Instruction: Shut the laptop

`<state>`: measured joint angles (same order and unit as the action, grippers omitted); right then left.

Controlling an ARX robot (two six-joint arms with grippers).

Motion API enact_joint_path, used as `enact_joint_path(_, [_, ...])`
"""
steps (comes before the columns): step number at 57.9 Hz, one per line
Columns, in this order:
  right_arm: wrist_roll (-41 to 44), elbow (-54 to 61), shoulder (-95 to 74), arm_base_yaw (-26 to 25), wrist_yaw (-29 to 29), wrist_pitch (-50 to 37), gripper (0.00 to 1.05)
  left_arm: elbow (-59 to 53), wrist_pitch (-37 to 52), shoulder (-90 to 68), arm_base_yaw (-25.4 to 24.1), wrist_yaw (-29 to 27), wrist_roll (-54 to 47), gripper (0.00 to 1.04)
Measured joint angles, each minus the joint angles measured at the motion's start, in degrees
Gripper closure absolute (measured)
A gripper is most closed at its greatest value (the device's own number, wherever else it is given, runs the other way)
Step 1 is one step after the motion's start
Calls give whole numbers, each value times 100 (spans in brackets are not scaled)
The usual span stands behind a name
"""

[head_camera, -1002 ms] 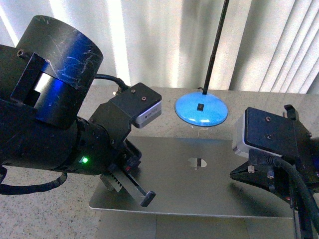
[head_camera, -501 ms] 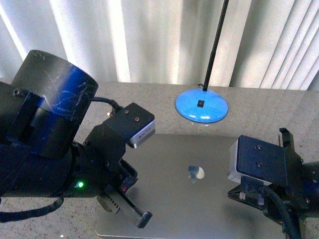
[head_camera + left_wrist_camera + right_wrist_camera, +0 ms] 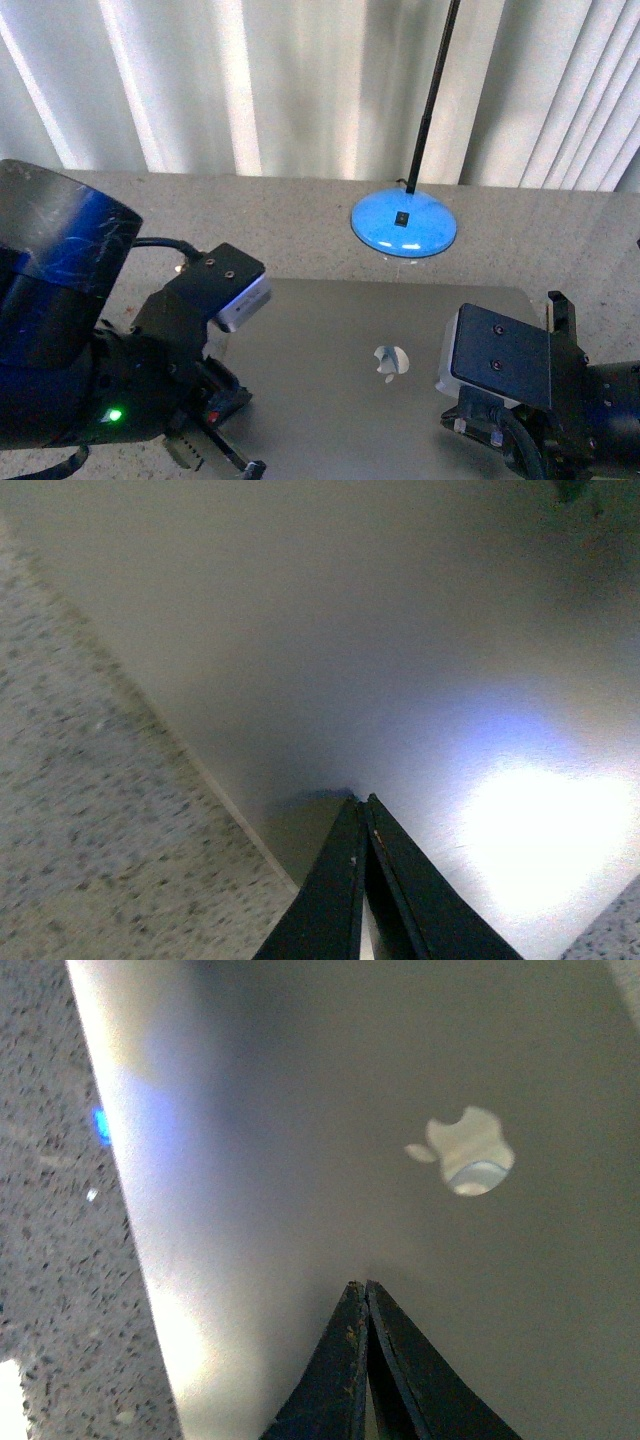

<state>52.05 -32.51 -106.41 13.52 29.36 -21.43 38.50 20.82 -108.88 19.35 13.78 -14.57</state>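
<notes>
The grey-silver laptop [image 3: 340, 350] lies with its lid down and its outer face up, the apple logo [image 3: 392, 362] showing; keys and screen are hidden. My left gripper [image 3: 250, 468] is shut, its tip resting on the lid near the laptop's left edge. In the left wrist view the shut left gripper [image 3: 360, 800] touches the lid [image 3: 400, 630]. The right gripper [image 3: 360, 1285] is shut too, its tip against the lid [image 3: 300, 1160] a little short of the logo [image 3: 465, 1150]. The front view shows both arms' wrist blocks [image 3: 500, 375].
A blue round lamp base [image 3: 404, 222] with a thin black pole [image 3: 432, 90] stands just behind the laptop. The speckled stone table [image 3: 300, 215] runs back to white curtains [image 3: 250, 80]. In the wrist views the table [image 3: 80, 830] borders the lid's edge [image 3: 50, 1260].
Both arms have come down and toward the camera. The lid went from a raised tilt to lying low and flat, with the shut grippers staying on it.
</notes>
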Motion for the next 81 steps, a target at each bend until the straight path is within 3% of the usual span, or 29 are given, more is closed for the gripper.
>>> enact_joint_path(9, [-708,-7,402,7,-297,-728,102,-116,487,323,-411,-4,734,101])
enact_joint_path(14, [-1906,-192,824,-55,-1189,-1357,101,-297,1410,835,-839,-350,1733,101])
enact_joint_path(17, [-2597,-341,1027,-109,-1683,-1408,94,-363,1628,1137,-1064,-522,2352,97])
enact_joint_path(25, [-3571,-409,1141,-219,-1873,-1421,69,-374,1718,1580,-1390,-699,3471,73])
enact_joint_path(32, [-3773,-407,1093,-170,-1838,-1423,48,-448,1709,1495,-1329,-619,3751,51])
enact_joint_path(33, [-3840,-393,1078,-162,-1915,-1469,47,-455,1709,1484,-1320,-614,3779,48])
enact_joint_path(35, [-4079,-192,940,-92,-2592,-2286,52,-474,1757,1464,-1309,-688,3729,43])
enact_joint_path(40, [-4625,437,828,-96,-3794,-4028,66,-933,3488,1244,-1248,-1626,3016,56])
enact_joint_path(44, [-4927,953,1239,-273,-3985,-4575,81,-1582,4881,1346,-1338,-1958,2124,74])
enact_joint_path(49, [-5058,1412,2057,-442,-3836,-4586,102,-1993,4686,2216,-1423,-1899,1720,95])
enact_joint_path(51, [-5086,1554,2245,-483,-3770,-4568,102,-2090,4662,2398,-1436,-1856,1672,100])
enact_joint_path(59, [-5106,2133,2951,-691,-3582,-4306,102,-2691,4391,3163,-1561,-1753,1558,101])
enact_joint_path(63, [-5112,2356,3381,-780,-3491,-4122,102,-2920,4210,3593,-1821,-1416,1534,101])
enact_joint_path(81, [-5132,2870,4771,-1298,-2968,-3252,102,-3429,3403,4905,-1921,-1392,1502,101])
